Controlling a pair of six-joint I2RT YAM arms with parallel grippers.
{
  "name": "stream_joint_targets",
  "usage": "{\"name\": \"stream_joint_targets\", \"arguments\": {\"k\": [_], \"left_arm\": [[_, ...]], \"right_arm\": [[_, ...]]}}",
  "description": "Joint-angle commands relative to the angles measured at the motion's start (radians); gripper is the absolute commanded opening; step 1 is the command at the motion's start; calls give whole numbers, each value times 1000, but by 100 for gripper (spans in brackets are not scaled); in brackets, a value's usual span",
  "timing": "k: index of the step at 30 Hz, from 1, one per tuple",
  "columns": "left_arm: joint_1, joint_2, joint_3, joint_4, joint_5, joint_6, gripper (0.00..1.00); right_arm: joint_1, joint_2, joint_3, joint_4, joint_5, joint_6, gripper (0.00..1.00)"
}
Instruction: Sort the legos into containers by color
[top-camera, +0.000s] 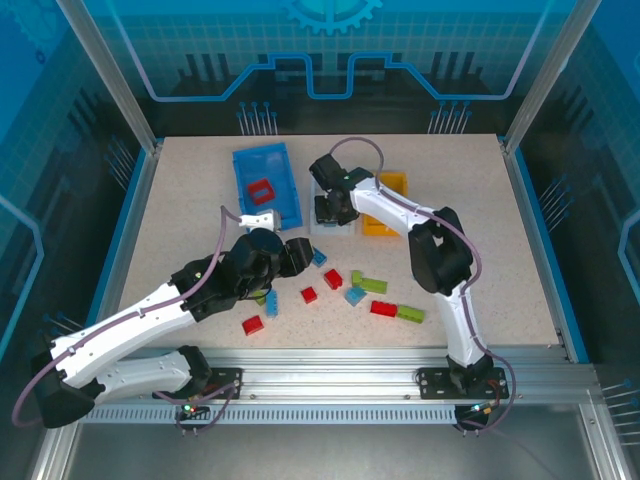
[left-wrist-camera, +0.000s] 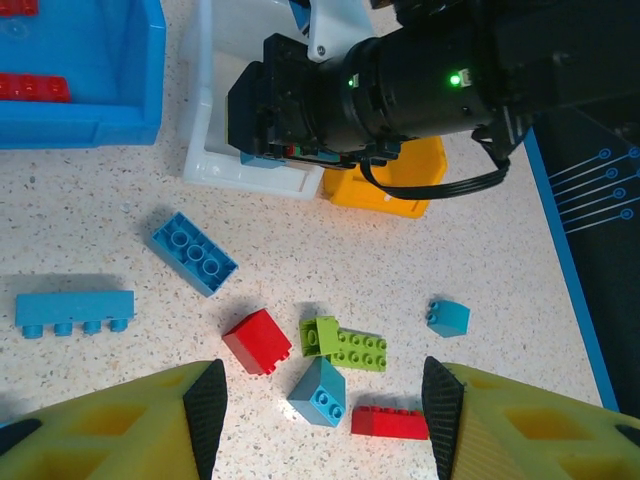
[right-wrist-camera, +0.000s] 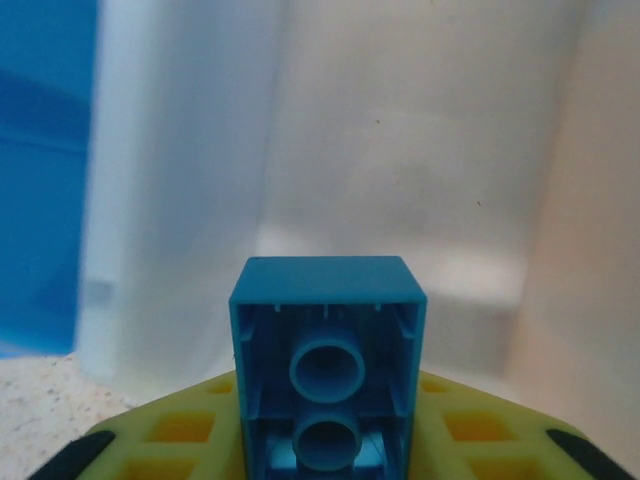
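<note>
1. From the top camera, the table (top-camera: 180, 220) is lit brightly and evenly from above. The panels (top-camera: 320, 60) past its far edge are dim, with faint glare.
2. Shadows on the table are soft and pale.
3. In my left wrist view the legos (left-wrist-camera: 262, 341) are sharp, each with a small soft shadow. My left fingers (left-wrist-camera: 205, 405) at the bottom look slightly soft.
4. My right arm (left-wrist-camera: 420, 80) in that view is dark and loses detail, with two green lights (left-wrist-camera: 455, 77) glowing on it.
5. In my right wrist view the blue brick (right-wrist-camera: 327, 300) is fairly crisp. The white bin (right-wrist-camera: 400, 150) behind it is a washed-out blur, and so is the blue bin (right-wrist-camera: 40, 150).
</note>
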Motion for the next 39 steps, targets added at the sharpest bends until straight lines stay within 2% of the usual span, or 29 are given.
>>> {"name": "stream_joint_targets", "arguments": {"k": [1,7,17,20,24,29,33,39], "left_arm": [[-8,-14,-14,-30,-30,-5,58],[-8,-7,-10,-76,-42,-3,58],[-8,22,17,-244,-79,-26,57],[-8,70,26,-297,-46,-45,56],[-8,177,15,-294,63,-112,56],[-18,334,9,-228,136,-211,58],[-20,449,32,-181,162,-243,63],[-18,591,84,-167,166,-247,68]], "right_arm": [[-9,18,53,-68,-1,33,43],[5,-45,26,-49,7,22,56],[62,-271,-96,6,102,-10,50],[100,-403,-233,74,137,-39,49],[178,-644,-524,219,130,-92,51],[283,-1004,-909,429,5,-160,60],[330,-1216,-1065,375,6,-117,61],[354,-1402,-1115,263,35,-75,62]]}}
